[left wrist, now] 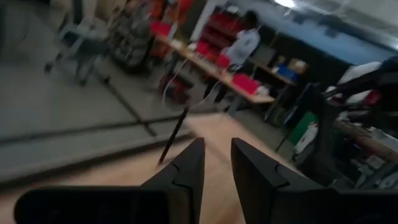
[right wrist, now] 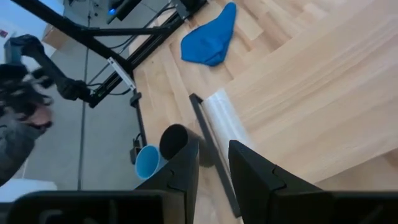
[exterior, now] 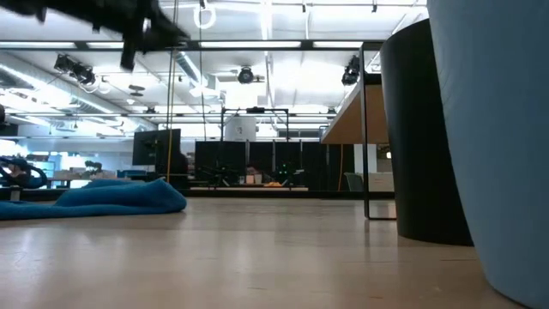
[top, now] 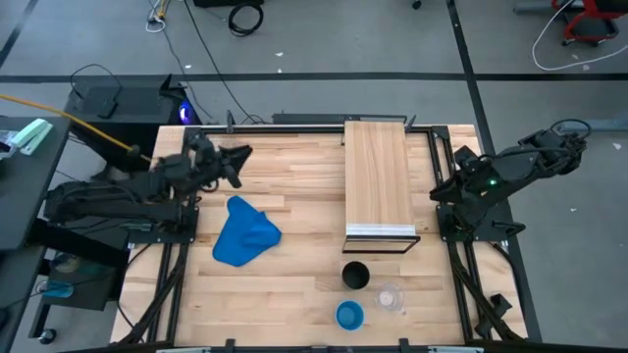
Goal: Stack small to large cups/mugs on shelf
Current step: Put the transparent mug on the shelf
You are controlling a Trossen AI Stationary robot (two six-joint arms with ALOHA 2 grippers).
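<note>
Plainly, step: none begun — nothing stacked, nothing held.
Cups: black cup [top: 355,276], light-blue cup [top: 350,315] and clear cup [top: 391,296] stand close together on the table, just past the shelf's [top: 378,176] metal-edged end.
Left gripper [top: 242,155]: above the table's far left, fingers narrowly apart, empty.
Right gripper [right wrist: 213,163]: beside the shelf, fingers narrowly parted, empty.
Next: probably reaching for one cup — the largest as base.

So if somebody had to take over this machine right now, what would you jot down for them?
Left gripper: raised over the table's left rear, holding nothing.
Right gripper: waiting by the table's right edge, open, empty.
Black cup, light-blue cup and clear cup stand apart on the tabletop, in front of the shelf.
Blue cloth lies left of the shelf.
Done: nothing stacked.
Left: nest the cups small to large, set them on the shelf.
</note>
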